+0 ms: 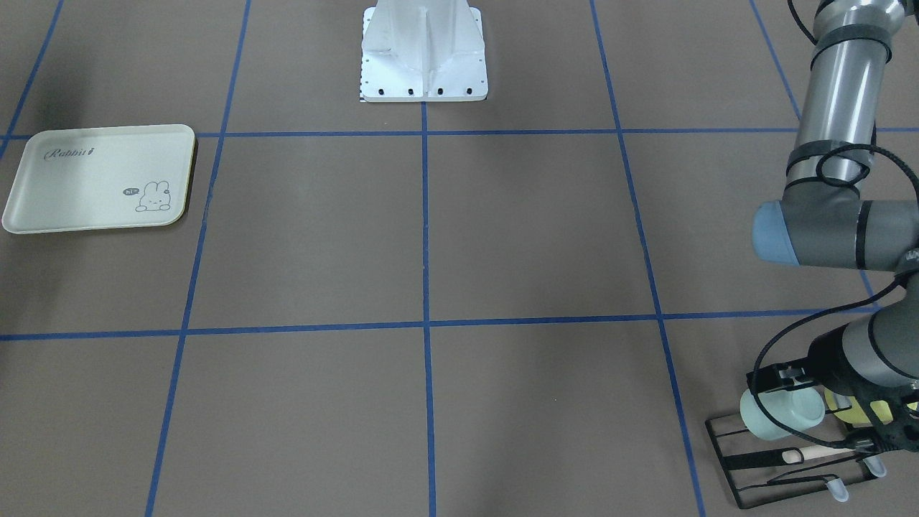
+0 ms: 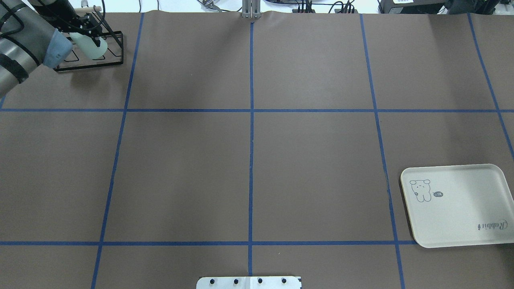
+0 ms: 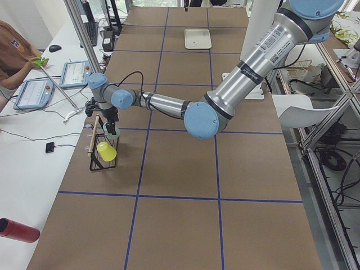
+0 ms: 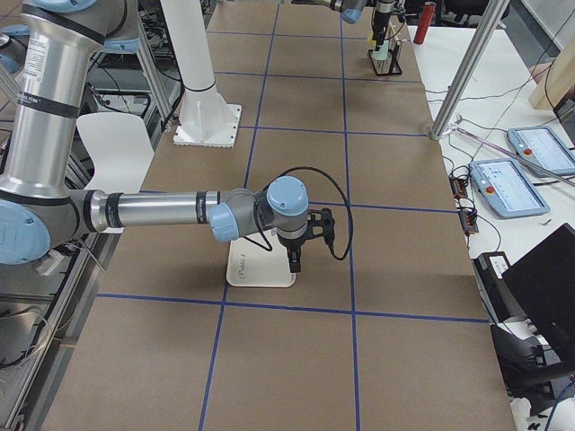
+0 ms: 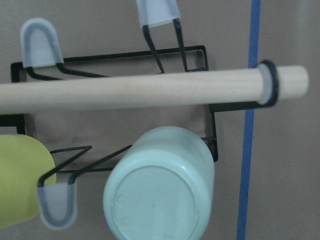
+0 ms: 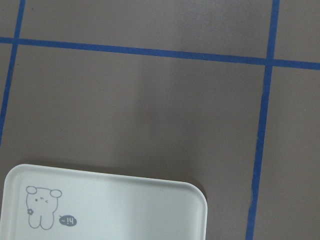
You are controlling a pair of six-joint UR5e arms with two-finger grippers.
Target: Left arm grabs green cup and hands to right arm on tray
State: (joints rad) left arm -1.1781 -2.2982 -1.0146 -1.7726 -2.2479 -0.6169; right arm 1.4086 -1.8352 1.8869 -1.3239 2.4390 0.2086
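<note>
The green cup (image 1: 781, 416) sits upturned on a black wire rack (image 1: 747, 467) at the table's far left corner. It also shows in the left wrist view (image 5: 160, 187), base toward the camera. My left gripper (image 1: 784, 380) is over it, jaws open, both still above the cup. The cream tray (image 2: 457, 204) lies bare on the right side. My right gripper (image 4: 295, 260) hangs high over the table, out past the tray's edge (image 4: 260, 269). It shows in the exterior right view, and it is open.
A yellow-green cup (image 1: 851, 409) sits on the same rack beside the green one. A wooden dowel (image 5: 135, 92) runs across the rack's top. Several rack pegs with translucent caps (image 5: 37, 42) stand bare. The robot's white base plate (image 1: 423, 50) is at the centre.
</note>
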